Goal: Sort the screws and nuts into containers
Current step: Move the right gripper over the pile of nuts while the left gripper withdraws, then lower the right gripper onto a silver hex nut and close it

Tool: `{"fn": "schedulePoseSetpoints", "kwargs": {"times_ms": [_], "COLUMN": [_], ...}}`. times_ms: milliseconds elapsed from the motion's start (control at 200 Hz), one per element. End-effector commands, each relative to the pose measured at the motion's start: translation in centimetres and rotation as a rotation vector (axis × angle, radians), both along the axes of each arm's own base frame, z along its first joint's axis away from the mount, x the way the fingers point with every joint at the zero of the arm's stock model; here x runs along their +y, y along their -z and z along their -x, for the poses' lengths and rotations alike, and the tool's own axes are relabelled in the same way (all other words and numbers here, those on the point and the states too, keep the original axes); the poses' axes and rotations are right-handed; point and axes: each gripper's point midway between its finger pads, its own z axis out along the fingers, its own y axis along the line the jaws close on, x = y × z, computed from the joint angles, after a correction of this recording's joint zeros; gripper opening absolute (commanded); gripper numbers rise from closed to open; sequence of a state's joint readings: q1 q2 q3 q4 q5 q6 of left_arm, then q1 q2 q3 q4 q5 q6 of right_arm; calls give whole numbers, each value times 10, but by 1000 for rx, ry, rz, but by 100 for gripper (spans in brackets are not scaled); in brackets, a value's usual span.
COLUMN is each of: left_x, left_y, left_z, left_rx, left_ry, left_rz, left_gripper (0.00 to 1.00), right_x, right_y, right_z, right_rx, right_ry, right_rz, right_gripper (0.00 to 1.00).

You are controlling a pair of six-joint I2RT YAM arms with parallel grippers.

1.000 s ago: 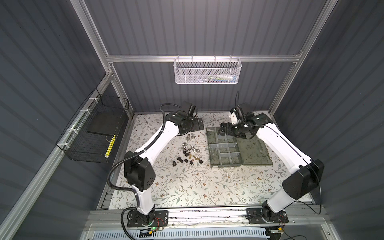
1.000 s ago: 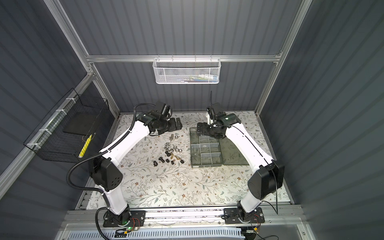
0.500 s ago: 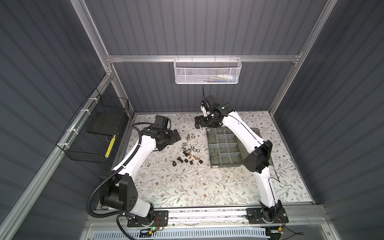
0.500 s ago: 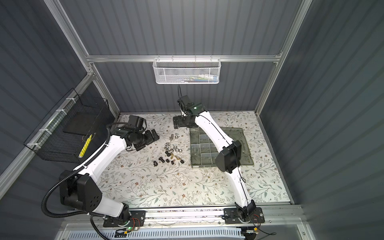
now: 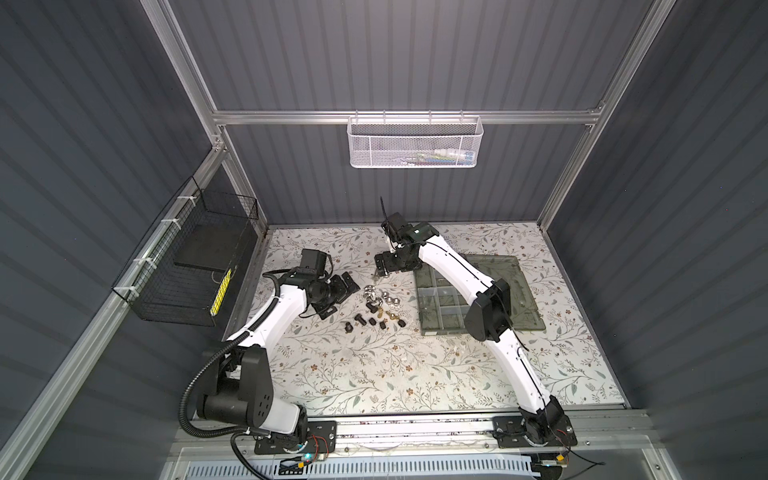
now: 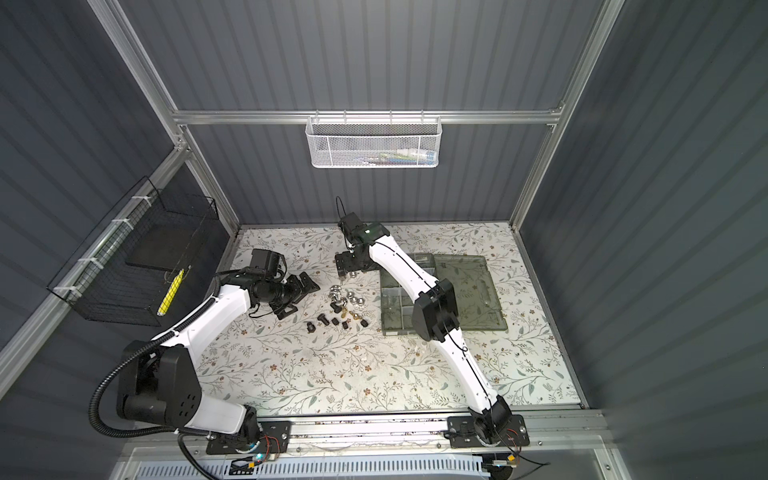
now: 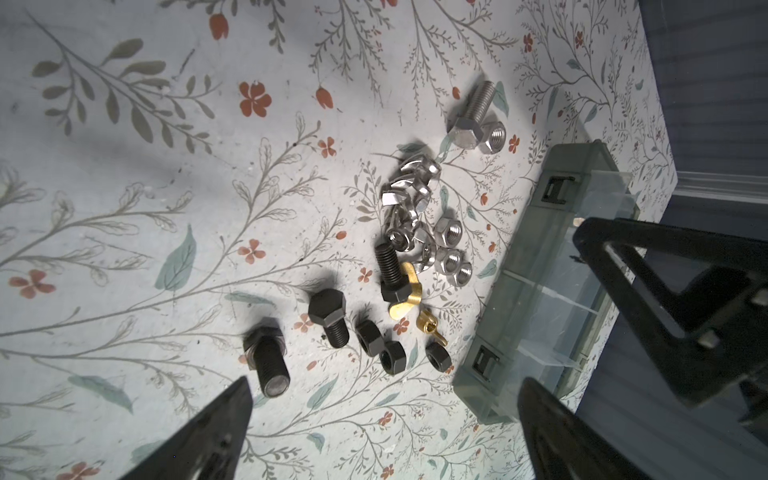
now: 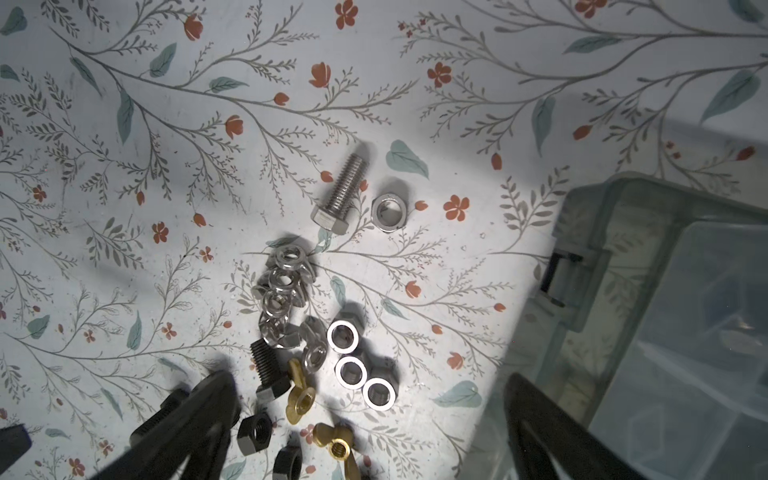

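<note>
counter [image 5: 374, 374]: flat, and a matte pale cloth printed with thin branches and small red flowers is covering it. A black wire basket [image 5: 187, 266] is hanging on the left wall, and a white mesh basket [image 5: 415, 143] is hanging on the back rail.

organiser box [image 5: 436, 301] is lying right of centre. It is a flat rectangle of translucent smoky grey-green plastic, with clear dividers splitting it into small rectangular compartments [image 5: 446, 297]. The lid [image 5: 517, 274] is lying open flat on its right, and black clip latches [image 7: 557, 192] are sitting on the wall facing the pile. The right arm is crossing over it.

left pincer [image 5: 337, 297]: its black wedge-shaped fingers [image 7: 208, 428] are standing wide apart, holding nothing. It is hanging just left of the pile.

right pincer [image 5: 384, 266]: it is also spread wide, gripping nothing, and hanging over the pile's back end.

screws and nuts [image 5: 376, 305] are lying loose on the cloth between the left pincer and the box, none touching the box. The wrist views are showing:
- a threaded silver hex bolt [image 8: 343, 187] with a silver nut [image 8: 388, 212] just beside it
- a tangled clump of shiny silver nuts [image 8: 282, 282]
- three plain silver hex nuts [image 8: 359, 372]
- matte black hex bolts [image 7: 328, 316]
- black nuts [image 7: 392, 356]
- two brass wing nuts [image 7: 405, 291]
</note>
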State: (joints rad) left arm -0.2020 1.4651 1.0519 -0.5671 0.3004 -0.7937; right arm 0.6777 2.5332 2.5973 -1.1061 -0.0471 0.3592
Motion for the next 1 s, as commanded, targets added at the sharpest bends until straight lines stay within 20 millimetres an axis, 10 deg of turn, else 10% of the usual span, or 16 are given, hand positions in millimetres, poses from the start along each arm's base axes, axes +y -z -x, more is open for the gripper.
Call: {"fn": "schedulePoseSetpoints", "kwargs": {"times_ms": [0,310,996], "left_x": [-3,-11,-26], "left_y": [-4,-14,2], "left_z": [1,-5,-21], "left_rx": [1,7,32], "left_ry": [-25,53,112], "left_rz": [36,42,86], "left_gripper": [100,100,100], "right_x": [9,20,4], "right_y": [19,61,85], "right_z": [-7,10,49], "right_rx": [16,111,199], "right_ry": [14,2,-24], "right_rz": [-23,-2,92], "right_gripper": [99,83,60]}}
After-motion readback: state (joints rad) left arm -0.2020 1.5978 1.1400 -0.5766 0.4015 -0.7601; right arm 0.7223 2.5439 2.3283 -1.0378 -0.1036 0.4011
